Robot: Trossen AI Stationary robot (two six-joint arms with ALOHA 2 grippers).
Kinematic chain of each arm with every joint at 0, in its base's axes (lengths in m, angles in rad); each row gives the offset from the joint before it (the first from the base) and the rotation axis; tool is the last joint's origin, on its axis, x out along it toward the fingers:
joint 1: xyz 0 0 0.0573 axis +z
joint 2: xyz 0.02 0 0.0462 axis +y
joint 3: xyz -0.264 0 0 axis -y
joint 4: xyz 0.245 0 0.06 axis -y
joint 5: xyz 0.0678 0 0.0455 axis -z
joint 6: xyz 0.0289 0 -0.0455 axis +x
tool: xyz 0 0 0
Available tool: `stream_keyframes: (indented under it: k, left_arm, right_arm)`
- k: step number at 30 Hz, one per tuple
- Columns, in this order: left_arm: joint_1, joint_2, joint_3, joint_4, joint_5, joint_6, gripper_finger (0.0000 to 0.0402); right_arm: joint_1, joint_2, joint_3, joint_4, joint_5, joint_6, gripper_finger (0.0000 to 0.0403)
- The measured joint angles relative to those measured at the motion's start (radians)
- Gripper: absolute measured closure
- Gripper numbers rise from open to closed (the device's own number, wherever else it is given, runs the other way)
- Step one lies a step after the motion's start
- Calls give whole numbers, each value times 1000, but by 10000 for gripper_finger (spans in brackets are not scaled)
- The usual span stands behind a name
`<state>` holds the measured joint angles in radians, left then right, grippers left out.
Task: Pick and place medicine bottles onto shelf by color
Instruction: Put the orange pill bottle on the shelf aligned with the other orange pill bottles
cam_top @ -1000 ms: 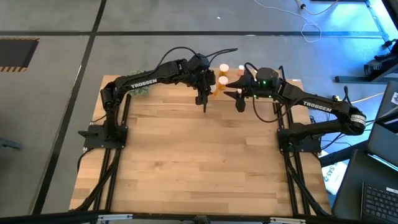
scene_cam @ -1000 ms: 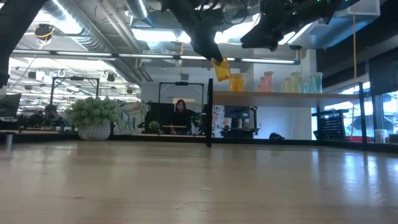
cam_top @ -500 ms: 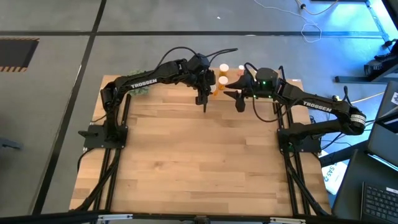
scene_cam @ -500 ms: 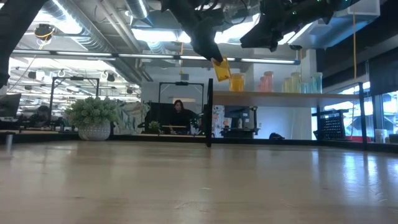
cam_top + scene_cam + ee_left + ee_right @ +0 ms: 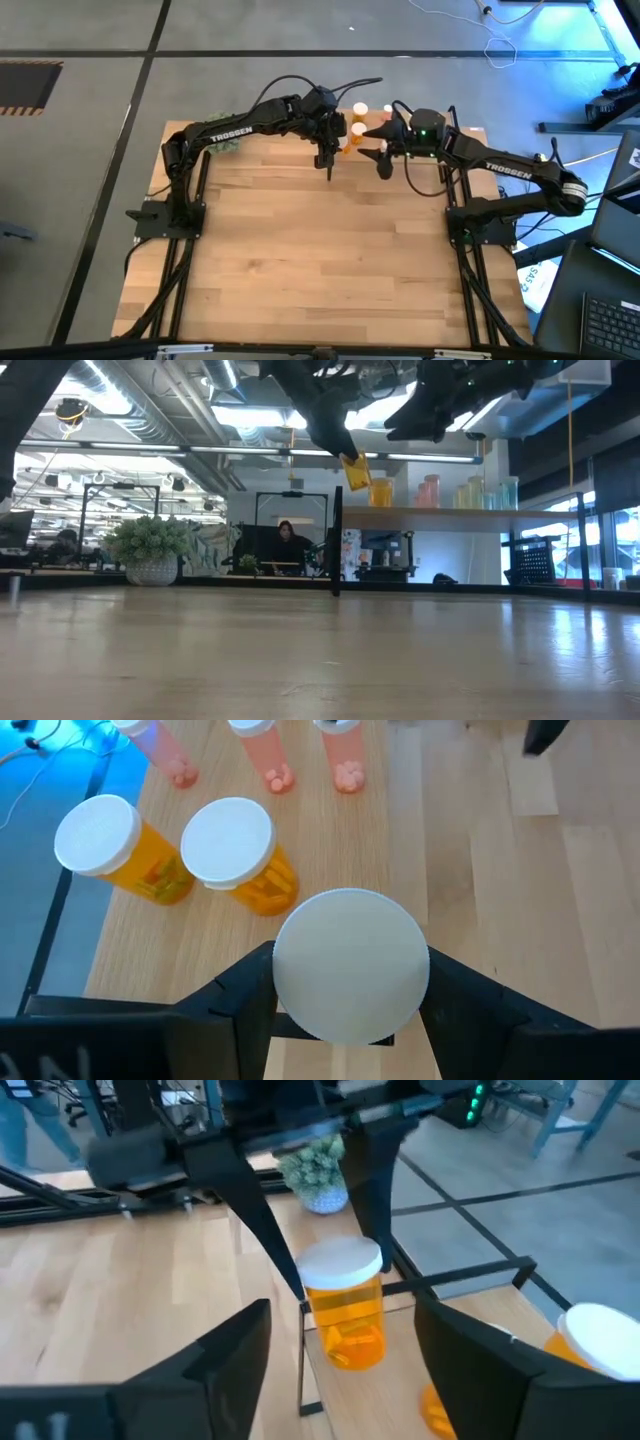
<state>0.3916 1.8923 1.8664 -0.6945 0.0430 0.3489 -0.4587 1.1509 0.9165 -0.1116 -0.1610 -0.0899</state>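
My left gripper (image 5: 342, 145) is shut on an orange medicine bottle (image 5: 345, 1315) with a white cap (image 5: 350, 965). It holds the bottle over the left end of the shelf (image 5: 450, 513), at the table's far edge. On the shelf stand two more orange bottles (image 5: 235, 855) (image 5: 105, 845), on their bases, then pink ones (image 5: 270, 755) and pale yellowish ones (image 5: 480, 492) farther right. My right gripper (image 5: 380, 158) hovers open just right of the held bottle, facing it, with nothing between its fingers. My left gripper pinches the orange bottle between its two fingers (image 5: 275, 1245), which lie on opposite sides of the cap and upper body (image 5: 310, 1285). The fingers slant down from above and from the table's left. The bottle hangs tilted (image 5: 355, 470), clear above the shelf board.
A green plant ball in a white pot (image 5: 152, 550) sits at the table's far left corner. Thin black posts (image 5: 337, 550) frame the shelf. The wide wooden tabletop (image 5: 320, 250) lies in front of both arms.
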Motion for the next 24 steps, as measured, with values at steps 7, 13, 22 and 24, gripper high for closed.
stream_keyframes:
  k: [7,13,22,24]
  left_arm:
    - [-12,-1,0,0,1,0,206]
    - [-28,-6,0,3,3,1,206]
    - [-33,-6,0,17,52,-4,206]
    - [-34,-6,0,20,54,-5,206]
  right_arm:
    - [0,66,0,-4,-25,-43,139]
    - [0,122,0,3,-25,-74,138]
    - [0,190,0,43,-26,-76,138]
    - [0,202,0,46,-26,-78,138]
